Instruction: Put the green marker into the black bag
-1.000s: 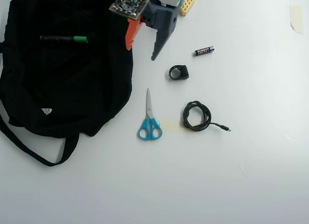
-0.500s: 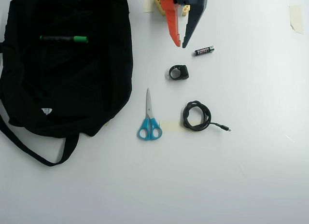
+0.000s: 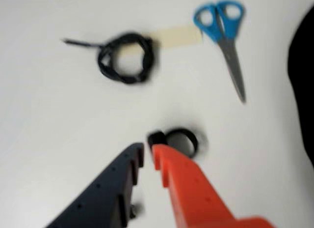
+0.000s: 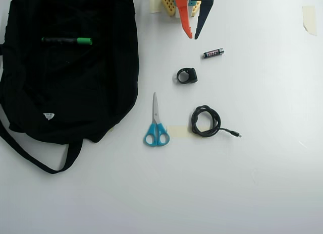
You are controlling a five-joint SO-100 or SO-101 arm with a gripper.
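A plain white table [image 4: 262,183] fills both the overhead and wrist views; its surface is smooth and evenly lit, shadows soft and faint; pale strips of masking tape [image 4: 309,19] stick to it near the right edge and at centre; no walls show.

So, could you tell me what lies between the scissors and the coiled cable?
In the overhead view, a pale strip of tape lies on the table between the scissors and the cable; the wrist view shows it too.
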